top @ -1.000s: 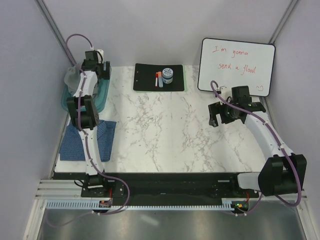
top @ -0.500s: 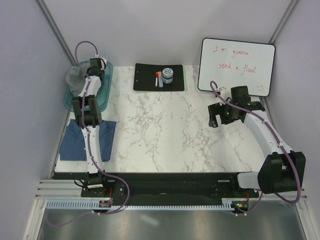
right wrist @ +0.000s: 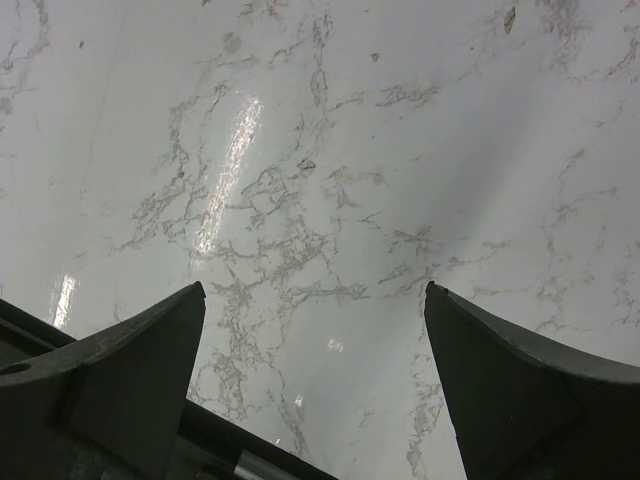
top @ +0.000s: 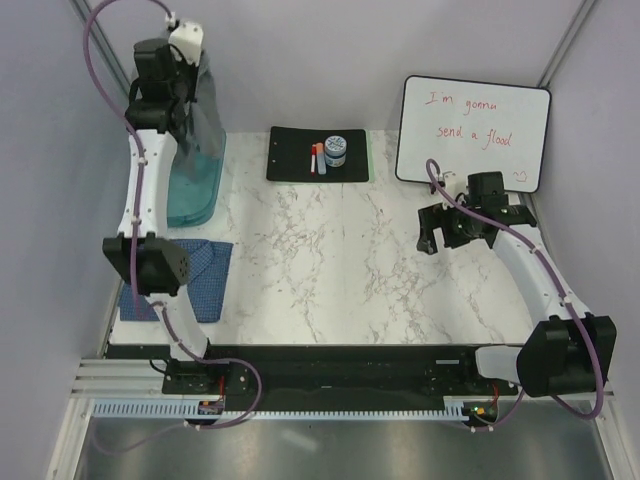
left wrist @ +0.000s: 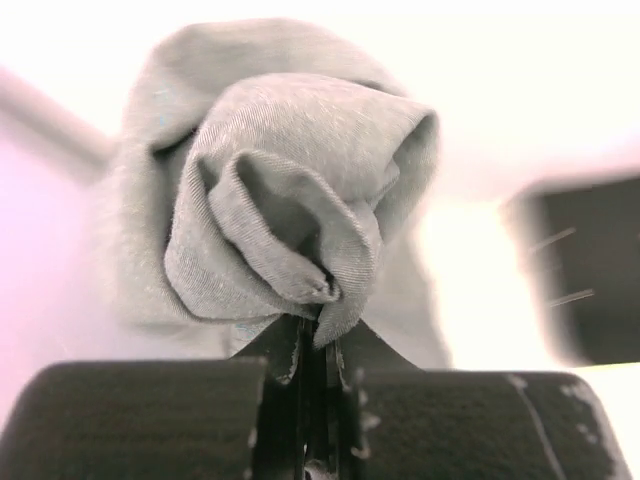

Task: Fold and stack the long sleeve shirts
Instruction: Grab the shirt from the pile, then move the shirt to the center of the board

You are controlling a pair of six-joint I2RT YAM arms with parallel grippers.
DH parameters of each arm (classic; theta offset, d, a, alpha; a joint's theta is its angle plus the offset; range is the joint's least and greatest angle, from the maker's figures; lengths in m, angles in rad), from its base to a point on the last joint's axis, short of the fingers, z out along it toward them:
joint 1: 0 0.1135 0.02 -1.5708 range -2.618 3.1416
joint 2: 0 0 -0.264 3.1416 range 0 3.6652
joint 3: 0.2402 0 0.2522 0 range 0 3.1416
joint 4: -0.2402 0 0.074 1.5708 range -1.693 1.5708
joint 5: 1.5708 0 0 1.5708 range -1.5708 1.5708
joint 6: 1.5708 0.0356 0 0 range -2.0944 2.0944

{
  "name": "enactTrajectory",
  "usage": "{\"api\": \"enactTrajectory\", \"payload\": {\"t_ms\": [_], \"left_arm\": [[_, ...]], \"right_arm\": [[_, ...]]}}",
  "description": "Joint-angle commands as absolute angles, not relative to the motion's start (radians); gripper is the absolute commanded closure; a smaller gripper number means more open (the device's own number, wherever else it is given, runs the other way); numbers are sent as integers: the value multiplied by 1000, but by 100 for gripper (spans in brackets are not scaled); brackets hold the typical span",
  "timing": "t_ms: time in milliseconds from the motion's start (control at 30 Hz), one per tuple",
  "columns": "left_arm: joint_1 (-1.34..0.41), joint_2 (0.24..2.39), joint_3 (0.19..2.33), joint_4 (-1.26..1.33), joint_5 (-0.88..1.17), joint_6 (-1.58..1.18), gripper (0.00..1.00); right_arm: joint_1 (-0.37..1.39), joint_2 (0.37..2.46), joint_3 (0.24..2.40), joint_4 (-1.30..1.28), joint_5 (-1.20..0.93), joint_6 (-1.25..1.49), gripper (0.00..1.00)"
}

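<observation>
Left fingers [left wrist: 380, 400] pinched shut on a fold of the grey shirt [top: 195, 110], hanging upper left over the teal tray [top: 190, 200]; blue shirt [top: 205, 275] lies folded lower left on the table [top: 350, 260]. Right fingers [right wrist: 130, 370] gape empty. Best lift until the hem clears, then spread it centre.

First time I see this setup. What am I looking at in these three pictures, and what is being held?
Two robot arms are bolted at the near edge of a marble table. The overhead picture shows both; the other two come from cameras on each wrist. The left gripper is shut on the grey shirt, which hangs over a teal tray. The right gripper is open above the table. A folded blue shirt lies near left; a whiteboard and a black mat sit at the back.
</observation>
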State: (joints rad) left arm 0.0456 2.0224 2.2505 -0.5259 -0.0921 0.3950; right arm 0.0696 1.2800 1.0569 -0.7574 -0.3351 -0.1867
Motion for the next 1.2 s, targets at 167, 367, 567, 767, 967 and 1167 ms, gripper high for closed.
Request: {"api": "enactTrajectory", "payload": {"t_ms": [167, 367, 567, 767, 967, 1167], "left_arm": [[-322, 1596, 2234, -613, 253, 160, 98], [-318, 1402, 1788, -566, 580, 91, 21], [-183, 1298, 1324, -592, 598, 217, 1], [-233, 1198, 999, -667, 769, 443, 3], [-322, 1244, 899, -637, 675, 457, 7], [-385, 1301, 842, -624, 680, 430, 18]], "right_arm": [[25, 1250, 1126, -764, -390, -172, 2], [-26, 1243, 1155, -787, -367, -175, 2], [-44, 1243, 1207, -900, -365, -253, 2], [-44, 1236, 1250, -1009, -310, -380, 2], [-12, 1342, 1267, -1048, -380, -385, 4], [144, 1488, 1223, -850, -234, -327, 15]]}}
